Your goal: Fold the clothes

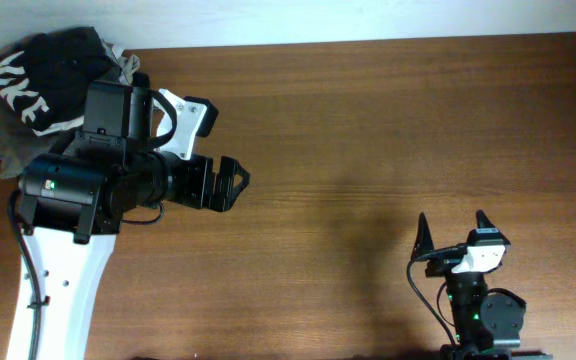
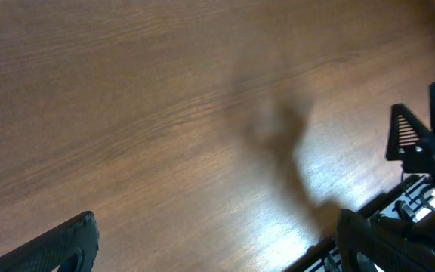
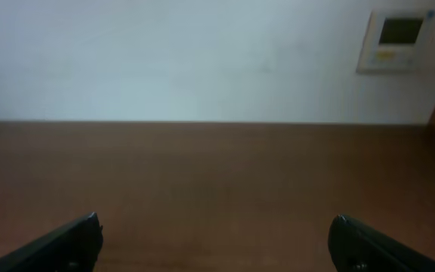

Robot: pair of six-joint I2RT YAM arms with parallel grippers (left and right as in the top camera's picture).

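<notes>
Overhead, a crumpled pile of dark clothes (image 1: pixel 48 85) sits at ten o'clock on the wooden surface (image 1: pixel 368 130), unfolded, while the left hand (image 1: pixel 230 183) beside it and the right hand (image 1: pixel 452 232) at five o'clock hover wide apart, holding nothing.

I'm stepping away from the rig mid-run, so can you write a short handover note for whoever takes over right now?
Left gripper: open, empty, above bare table, pointing right.
Right gripper: open, empty, moving at the near edge on the right.
Clothes: dark garment with white lettering, bunched with a greyish piece in the far left corner, partly under the left arm.
Done: nothing folded that shows.
Left: pull the clothes out, spread them flat, fold them.
</notes>
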